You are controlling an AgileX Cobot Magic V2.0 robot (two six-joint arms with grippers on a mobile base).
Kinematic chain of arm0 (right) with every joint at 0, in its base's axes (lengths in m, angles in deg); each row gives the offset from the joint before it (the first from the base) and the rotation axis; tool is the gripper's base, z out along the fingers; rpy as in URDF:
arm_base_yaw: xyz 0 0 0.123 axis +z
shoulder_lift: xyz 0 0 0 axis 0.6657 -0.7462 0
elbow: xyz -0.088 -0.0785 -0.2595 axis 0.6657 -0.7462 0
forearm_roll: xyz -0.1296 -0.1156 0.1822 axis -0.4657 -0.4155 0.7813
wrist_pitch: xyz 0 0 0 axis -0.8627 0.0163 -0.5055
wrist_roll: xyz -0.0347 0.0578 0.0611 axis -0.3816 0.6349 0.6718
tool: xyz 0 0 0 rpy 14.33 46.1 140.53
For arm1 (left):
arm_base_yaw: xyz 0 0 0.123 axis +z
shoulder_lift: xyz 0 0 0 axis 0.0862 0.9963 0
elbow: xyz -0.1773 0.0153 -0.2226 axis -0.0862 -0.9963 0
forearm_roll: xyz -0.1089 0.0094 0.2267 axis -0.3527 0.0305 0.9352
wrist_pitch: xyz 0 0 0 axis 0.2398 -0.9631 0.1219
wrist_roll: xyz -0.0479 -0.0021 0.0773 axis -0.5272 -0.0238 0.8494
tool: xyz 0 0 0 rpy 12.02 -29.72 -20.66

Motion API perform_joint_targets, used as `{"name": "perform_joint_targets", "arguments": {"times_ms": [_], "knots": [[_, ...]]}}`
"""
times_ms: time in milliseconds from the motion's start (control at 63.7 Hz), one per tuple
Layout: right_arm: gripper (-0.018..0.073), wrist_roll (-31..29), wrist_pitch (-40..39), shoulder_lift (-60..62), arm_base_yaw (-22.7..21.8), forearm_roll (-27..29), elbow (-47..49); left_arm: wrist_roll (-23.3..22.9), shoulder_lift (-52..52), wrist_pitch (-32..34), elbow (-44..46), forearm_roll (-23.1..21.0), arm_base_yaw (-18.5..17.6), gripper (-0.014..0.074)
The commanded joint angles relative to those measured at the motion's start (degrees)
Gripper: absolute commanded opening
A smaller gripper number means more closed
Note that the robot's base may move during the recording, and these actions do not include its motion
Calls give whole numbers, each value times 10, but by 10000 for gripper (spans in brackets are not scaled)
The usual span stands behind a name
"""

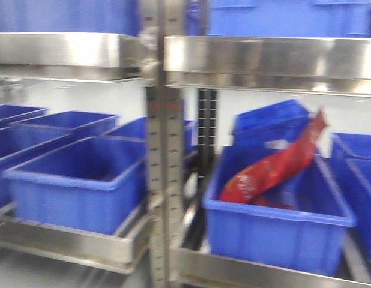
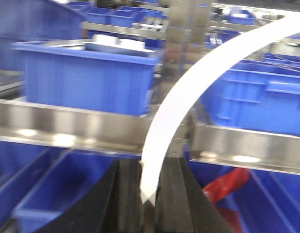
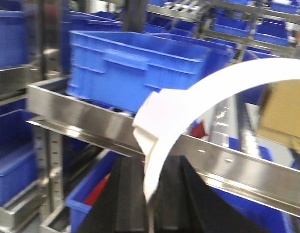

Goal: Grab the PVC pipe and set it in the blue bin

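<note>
Low in both wrist views, the left gripper [image 2: 150, 167] and right gripper [image 3: 151, 167] are each empty, with a white arched strip attached [image 2: 174, 111]. Best to grab the PVC pipe first, clear the steel shelf rail [image 2: 67, 128], then release low over the near right blue bin [image 1: 275, 222], beside the red packet [image 1: 275, 168].

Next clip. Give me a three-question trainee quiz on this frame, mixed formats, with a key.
1. True or false: the red packet lies inside a blue bin on the shelf.
2. What sits between the left pincer's fingers? A) a white curved PVC pipe B) a red packet C) nothing
3. Which camera view shows no pincer at all?
Key: 1 true; 2 C; 3 the exterior front-facing view.
</note>
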Motion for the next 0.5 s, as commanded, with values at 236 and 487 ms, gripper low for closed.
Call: {"name": "perform_joint_targets", "arguments": {"times_ms": [236,487], "knots": [[-162,-3,-14,3,0,-3,-1,1,-4,16,1,-3,-2,-111],[-162,-3,-14,3,0,-3,-1,1,-4,16,1,-3,-2,-111]]}}
